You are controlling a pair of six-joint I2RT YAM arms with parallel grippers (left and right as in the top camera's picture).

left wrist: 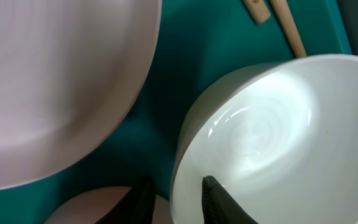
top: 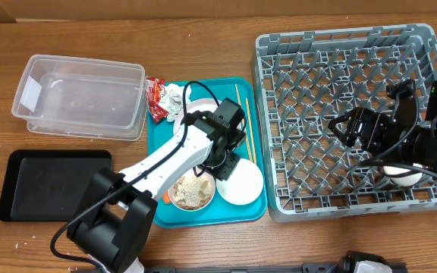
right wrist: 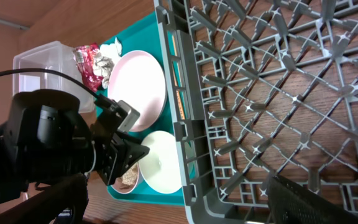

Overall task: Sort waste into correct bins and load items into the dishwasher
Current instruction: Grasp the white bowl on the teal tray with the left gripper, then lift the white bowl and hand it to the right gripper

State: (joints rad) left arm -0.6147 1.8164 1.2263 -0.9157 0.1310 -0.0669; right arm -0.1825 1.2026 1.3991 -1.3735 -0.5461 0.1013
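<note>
On the teal tray (top: 158, 152), my left gripper (top: 222, 163) straddles the rim of an empty white bowl (left wrist: 272, 130), one finger inside it (left wrist: 213, 199) and one outside. The jaws stand narrow, with a gap still showing on each side of the rim. Next to it lie the large plate (left wrist: 55, 81), a bowl of food scraps (top: 191, 191) and the chopsticks (top: 243, 114). A red wrapper (top: 155, 97) and crumpled paper (top: 174, 102) sit at the tray's far-left corner. My right gripper (top: 337, 130) hangs open and empty over the grey dish rack (top: 317, 76).
The clear tub (top: 82, 95) stands at the back left, with the black tray (top: 51, 182) in front of it. Another white dish (top: 402, 178) sits in the rack's near-right corner under the right arm. The rack's wall (right wrist: 185, 124) runs close beside the teal tray.
</note>
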